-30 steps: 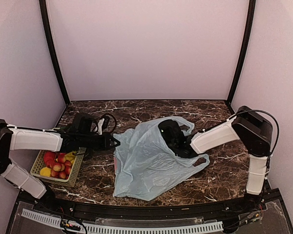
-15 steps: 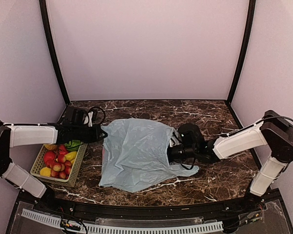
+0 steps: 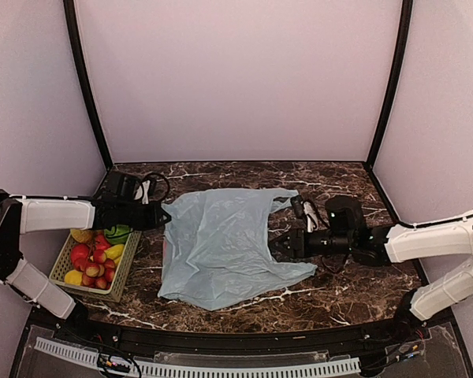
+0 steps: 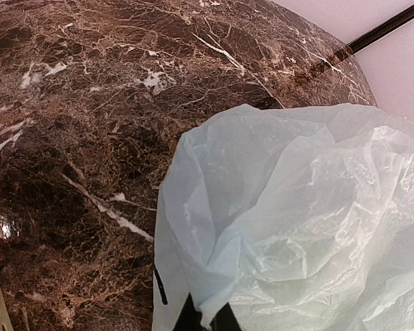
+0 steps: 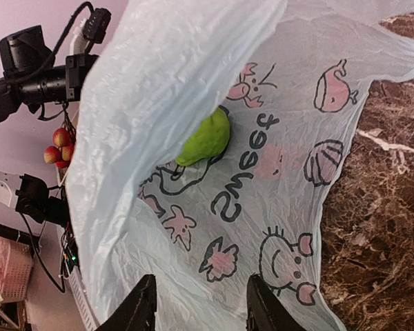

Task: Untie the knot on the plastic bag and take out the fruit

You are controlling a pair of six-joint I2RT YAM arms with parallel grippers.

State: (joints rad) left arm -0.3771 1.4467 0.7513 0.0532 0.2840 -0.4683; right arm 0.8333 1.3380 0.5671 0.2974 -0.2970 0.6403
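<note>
Basket [image 3: 120,287], pale and slotted, sits far left with red and yellow fruit in it; just right of it your left gripper [image 3: 162,214] is pressed together on the far-left corner of the plastic bag [image 3: 221,252] (the wrist view shows film bunched right at the dark fingertips); the bag lies slack and nearly flat mid-table on dark veined marble [image 3: 339,303], thin, crinkly, translucent blue-green with cartoon prints; expect it to weigh almost nothing, slide on the polished stone and stretch or tear if yanked, so take a gathered fold or the loop handle [image 3: 288,197], not a single layer; a green fruit [image 5: 205,138] shows against the print, inside or behind I cannot tell; your right gripper [image 3: 276,246], fingers spread, hovers at the bag's right edge, clamping nothing
</note>
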